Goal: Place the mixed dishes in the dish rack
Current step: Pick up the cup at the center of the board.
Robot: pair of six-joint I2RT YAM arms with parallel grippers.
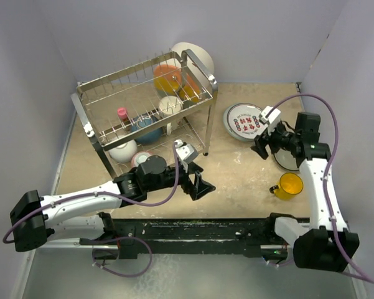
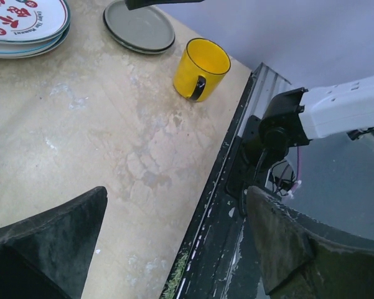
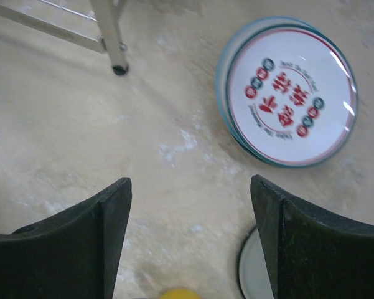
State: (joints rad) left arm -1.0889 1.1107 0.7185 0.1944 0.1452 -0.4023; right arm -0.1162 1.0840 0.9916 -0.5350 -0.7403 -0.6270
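Hovering spread and empty (left gripper (image 2: pixel 174 190) likewise), the right gripper (image 3: pixel 188 180) probably must next pinch the rim of the red-lettered plate (image 3: pixel 289 99).

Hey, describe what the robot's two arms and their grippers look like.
The left arm and right arm have white links between chunky black joints, and a thin purple cable loops along each. The left gripper and right gripper each carry two broad matte-black wedge-shaped fingers, scuffed pale at the edges.
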